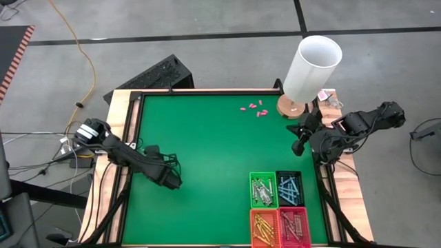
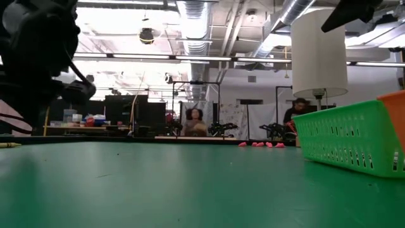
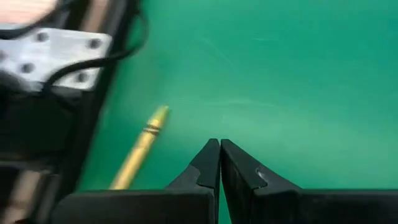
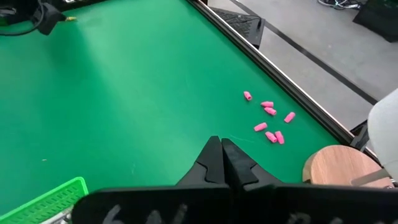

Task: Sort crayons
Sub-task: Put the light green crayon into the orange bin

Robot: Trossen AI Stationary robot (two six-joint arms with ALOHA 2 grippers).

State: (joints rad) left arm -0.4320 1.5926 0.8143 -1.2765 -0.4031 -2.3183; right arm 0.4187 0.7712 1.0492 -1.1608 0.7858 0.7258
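Nearby, thin waxy crayon (image 3: 142, 148) (yel.)

The middle of the green table (image 1: 207, 138) lies bare – wide room to pass. Four baskets (image 1: 279, 208) block the near right corner, touching each other. A white lamp (image 1: 311, 69) stands tall at the far right edge, small pink pieces (image 1: 253, 108) just beside it. One yellow crayon (image 3: 142, 147) lies along the left rim – low, near the left gripper (image 3: 219, 148)

One camera looks straight down on my table (image 1: 207, 138), one skims level across it, and my wrist cameras hover close above it.
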